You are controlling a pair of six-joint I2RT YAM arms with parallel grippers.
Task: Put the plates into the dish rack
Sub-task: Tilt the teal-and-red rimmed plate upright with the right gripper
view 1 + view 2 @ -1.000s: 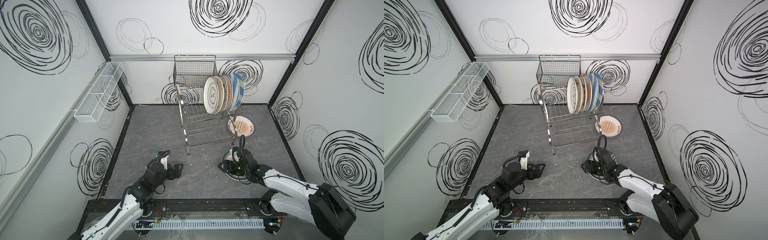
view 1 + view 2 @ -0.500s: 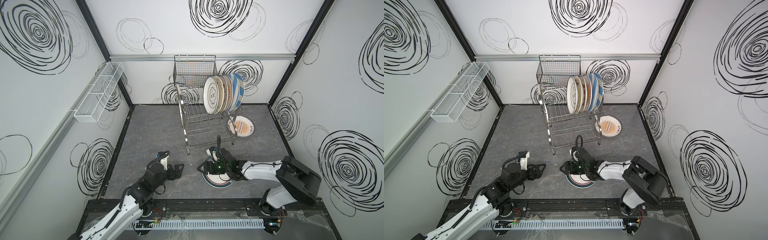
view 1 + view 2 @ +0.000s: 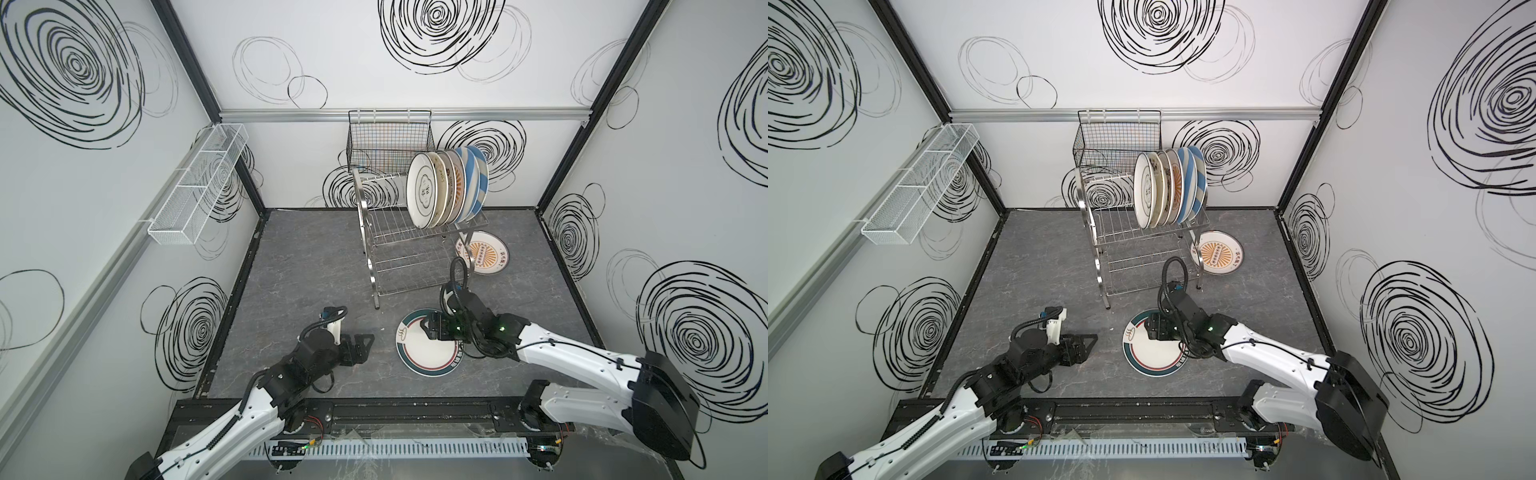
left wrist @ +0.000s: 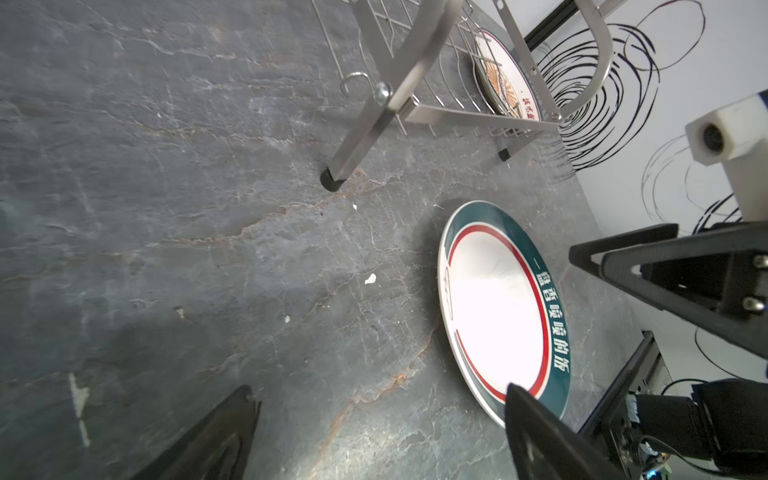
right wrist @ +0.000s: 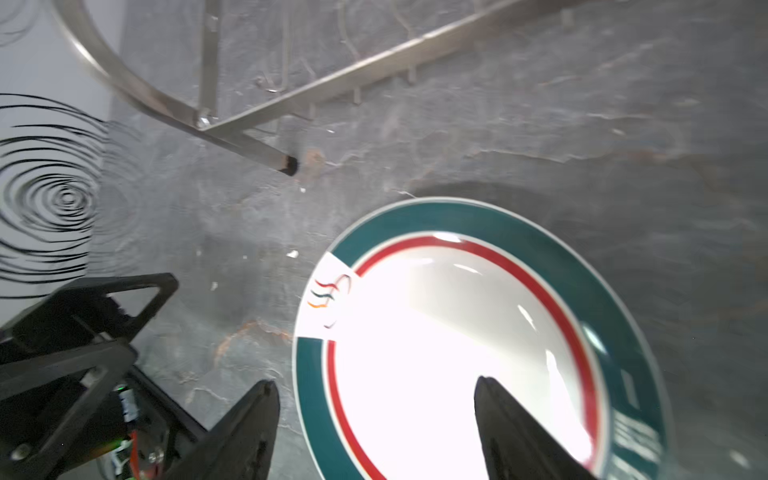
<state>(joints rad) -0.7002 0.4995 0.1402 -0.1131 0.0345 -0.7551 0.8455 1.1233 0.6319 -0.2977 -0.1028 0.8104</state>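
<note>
The task looks mostly done, but it is not finished. In both top views the upper tier of the dish rack [image 3: 390,226] carries a tight row of plates standing on edge. About six can be counted, though they overlap and the number is not certain. At the front of the row is a white plate with dark characters [image 3: 424,191], and at the back are two blue-and-white striped plates [image 3: 473,183]. The lower tier seems to be empty.

Two plates are not yet loaded, and both lie flat on the worktop [image 3: 311,257]. A sunburst plate [image 3: 484,255] lies just beside the far right foot of the rack, partly hidden by a leg. A green-rimmed plate [image 3: 424,353], with a red ring inside the green, lies in front of the rack, between the two arms.

The right gripper [image 3: 430,328] is low over the far side of the green-rimmed plate. In the right wrist view its fingers [image 5: 249,432] are spread wide: one is over the white middle of the plate and the other is outside the rim, over the bare worktop. They pinch nothing, and the plate is not lifted.

The left gripper [image 3: 363,345] is near the worktop, a little apart from this plate. Its fingers [image 4: 208,436] are also spread and hold nothing.

The step in hand is probably the grasp of the green-rimmed plate at its rim. After that, this plate and the sunburst plate remain to be set into the free slots on the left side of the upper tier.
</note>
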